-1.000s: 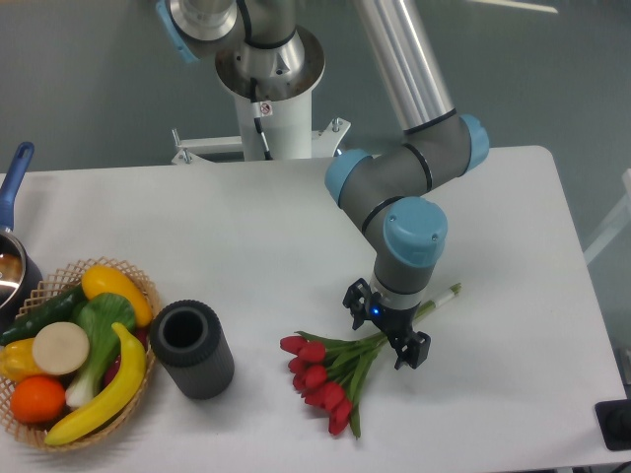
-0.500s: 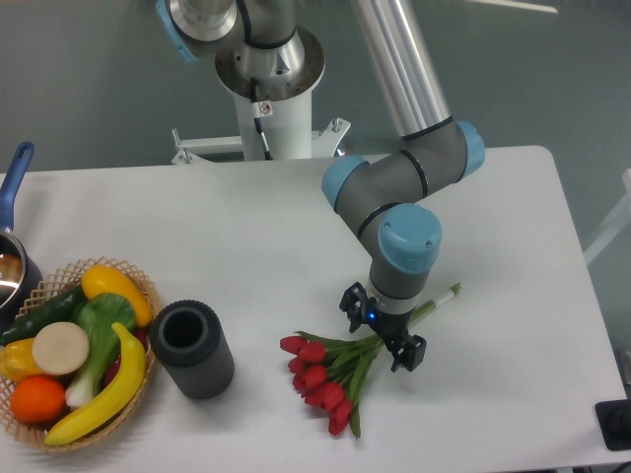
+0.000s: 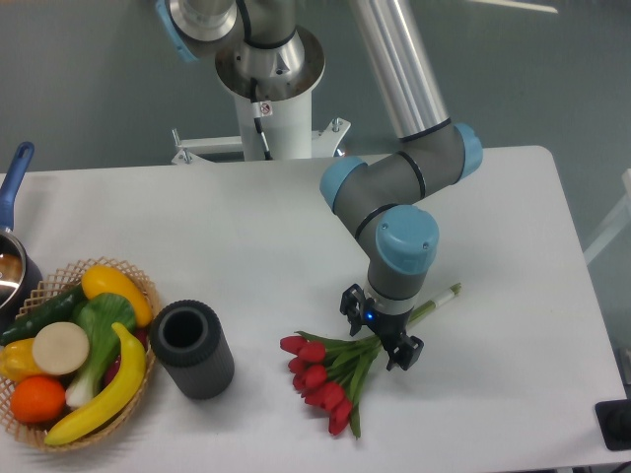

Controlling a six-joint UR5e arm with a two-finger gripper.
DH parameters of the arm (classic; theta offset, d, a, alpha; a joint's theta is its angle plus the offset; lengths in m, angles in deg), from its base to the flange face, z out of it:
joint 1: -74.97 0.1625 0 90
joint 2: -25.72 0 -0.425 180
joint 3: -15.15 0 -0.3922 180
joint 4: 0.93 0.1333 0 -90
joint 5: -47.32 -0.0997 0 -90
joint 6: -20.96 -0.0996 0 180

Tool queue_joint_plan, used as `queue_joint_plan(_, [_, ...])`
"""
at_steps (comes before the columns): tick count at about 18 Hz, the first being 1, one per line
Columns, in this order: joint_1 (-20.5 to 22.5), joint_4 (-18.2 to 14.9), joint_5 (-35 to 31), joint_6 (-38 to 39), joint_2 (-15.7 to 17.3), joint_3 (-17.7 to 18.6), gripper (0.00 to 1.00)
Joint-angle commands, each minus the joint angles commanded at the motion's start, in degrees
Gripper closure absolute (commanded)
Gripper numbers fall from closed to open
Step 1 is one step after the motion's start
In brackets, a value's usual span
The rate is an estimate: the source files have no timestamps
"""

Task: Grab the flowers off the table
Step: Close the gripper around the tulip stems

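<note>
From the fixed camera, the flowers (image 3: pixel 330 379) — a small bunch of red tulips with green stems — lay flat on the table (image 3: pixel 513 246), towards its near edge and somewhat right of the middle. The red heads pointed to the near-left; the stems ran up and to the right, their pale tips showing beyond the arm.

The gripper (image 3: pixel 382 333) pointed straight down over the stems, just above where they gather behind the blooms. Its two dark fingers stood apart, one on either side of the stem bundle, so it was spread and held nothing. How low the fingertips sat relative to the tabletop could not be judged from this angle.

As for progress, the approach looked all but complete — the fingers straddled the stems, but the bunch was not yet pinched and rested wholly on the table. Closing and lifting remained.

Well to the left, near the near-left corner, a wicker basket (image 3: pixel 138 286) held fruit and vegetables, and a dark cylindrical cup (image 3: pixel 192 348) stood just beside it. A pan with a blue handle (image 3: pixel 14 172) showed at the left edge.
</note>
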Motion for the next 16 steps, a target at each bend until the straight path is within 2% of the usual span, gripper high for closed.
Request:
queue_joint_plan(2, [0.0, 0.0, 0.0, 0.0, 0.0, 0.0, 0.24])
queue_joint_plan(4, [0.0, 0.0, -0.1, 0.0, 0.0, 0.0, 0.36])
queue_joint_plan(6, [0.0, 0.0, -0.2, 0.0, 0.0, 0.0, 0.41])
queue_joint_plan(10, [-0.3, -0.1, -1.2, 0.2, 0.0, 0.0, 0.57])
queue_joint_plan(12, [-0.3, -0.1, -1.2, 0.6, 0.0, 0.0, 0.63])
queue_joint_plan(14, [-0.4, -0.1, -1.4, 1.3, 0.0, 0.0, 0.64])
queue_joint_plan(16, [-0.4, -0.1, -2.0, 1.4, 0.0, 0.0, 0.71])
